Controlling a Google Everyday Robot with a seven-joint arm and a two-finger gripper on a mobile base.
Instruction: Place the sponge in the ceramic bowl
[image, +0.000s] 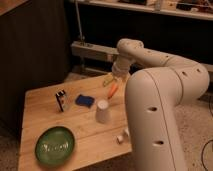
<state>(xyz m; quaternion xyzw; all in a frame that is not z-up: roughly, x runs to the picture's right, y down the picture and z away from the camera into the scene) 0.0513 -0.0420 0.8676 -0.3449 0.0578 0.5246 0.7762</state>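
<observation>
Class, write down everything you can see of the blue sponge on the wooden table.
The sponge is small, flat, rectangular and deep blue, and looks soft. It lies flat on the wooden table, between the black-and-white box and the upturned white cup, nearer the cup. The gripper hangs beyond it near the table's far edge, not holding it.

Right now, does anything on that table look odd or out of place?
Only the white cup stands upside down, mid-table beside the sponge. Nothing looks spilled. The gripper hangs over the far edge of the table.
</observation>
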